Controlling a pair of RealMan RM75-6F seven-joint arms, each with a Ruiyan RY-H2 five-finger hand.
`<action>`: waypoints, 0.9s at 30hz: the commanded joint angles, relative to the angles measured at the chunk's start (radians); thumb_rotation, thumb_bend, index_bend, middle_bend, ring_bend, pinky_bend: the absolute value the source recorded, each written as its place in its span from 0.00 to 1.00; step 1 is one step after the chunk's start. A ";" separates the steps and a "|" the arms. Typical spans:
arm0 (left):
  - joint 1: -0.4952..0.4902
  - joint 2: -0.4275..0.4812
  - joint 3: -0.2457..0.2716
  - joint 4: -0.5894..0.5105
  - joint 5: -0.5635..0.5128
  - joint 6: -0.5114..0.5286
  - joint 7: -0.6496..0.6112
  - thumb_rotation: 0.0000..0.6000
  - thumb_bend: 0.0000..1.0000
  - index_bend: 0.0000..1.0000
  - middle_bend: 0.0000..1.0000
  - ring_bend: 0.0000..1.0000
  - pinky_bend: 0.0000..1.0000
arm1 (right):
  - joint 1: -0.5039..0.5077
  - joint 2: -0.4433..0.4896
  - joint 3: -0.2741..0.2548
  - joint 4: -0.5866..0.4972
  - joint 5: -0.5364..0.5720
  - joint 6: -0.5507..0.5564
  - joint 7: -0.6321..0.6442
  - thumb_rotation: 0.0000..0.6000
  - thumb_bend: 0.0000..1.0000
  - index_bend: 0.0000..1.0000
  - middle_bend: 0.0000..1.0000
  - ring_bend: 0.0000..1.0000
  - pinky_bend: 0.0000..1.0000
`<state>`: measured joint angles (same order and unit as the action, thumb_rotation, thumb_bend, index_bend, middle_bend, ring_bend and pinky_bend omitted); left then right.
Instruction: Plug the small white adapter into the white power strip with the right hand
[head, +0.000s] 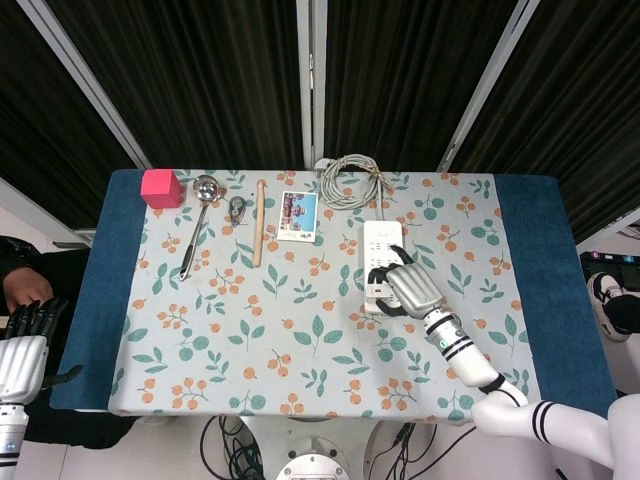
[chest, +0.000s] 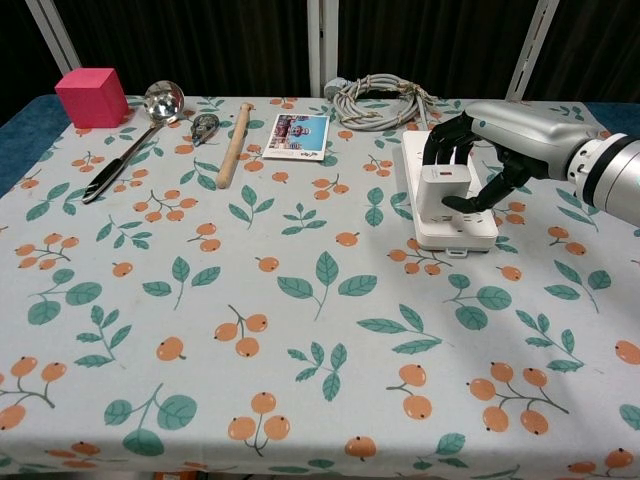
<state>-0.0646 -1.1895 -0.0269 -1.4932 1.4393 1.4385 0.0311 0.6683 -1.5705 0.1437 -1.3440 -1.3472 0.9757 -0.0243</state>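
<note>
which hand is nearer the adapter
Right. The right hand holds the adapter on the power strip; the left hand is off the table's left edge.

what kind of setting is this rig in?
Likely a lab or data-collection booth, not a home: black curtains on metal frame posts, and a table of unrelated props such as a pink cube and ladle.

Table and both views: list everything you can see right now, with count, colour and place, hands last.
Cube: one, pink, far left corner.
Ladle: one, metal, beside the cube.
Clip: one, metal, right of the ladle.
Wooden stick: one, tan, centre-left.
Card: one, printed picture, far centre.
Cable: one, grey, coiled, far edge.
Power strip: one, white, right of centre.
Adapter: one, white, on the strip.
Tablecloth: one, floral.
Right hand: grips the adapter.
Left hand: off the table's left edge.
</note>
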 joint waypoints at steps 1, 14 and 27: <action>0.000 0.000 0.001 0.002 0.000 -0.001 -0.001 1.00 0.03 0.10 0.04 0.00 0.00 | -0.001 -0.002 0.000 0.000 0.001 0.000 0.002 1.00 0.60 0.86 0.68 0.43 0.07; -0.001 -0.006 0.001 0.011 0.003 -0.002 -0.010 1.00 0.03 0.10 0.04 0.00 0.00 | -0.014 -0.019 0.000 0.021 0.011 0.013 0.014 1.00 0.61 0.86 0.68 0.44 0.07; -0.002 -0.014 0.001 0.030 0.004 -0.006 -0.026 1.00 0.03 0.10 0.04 0.00 0.00 | -0.035 -0.050 0.000 0.034 0.027 0.034 0.015 1.00 0.62 0.86 0.69 0.44 0.07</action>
<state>-0.0669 -1.2026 -0.0261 -1.4641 1.4427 1.4327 0.0055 0.6351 -1.6190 0.1426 -1.3113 -1.3210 1.0074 -0.0109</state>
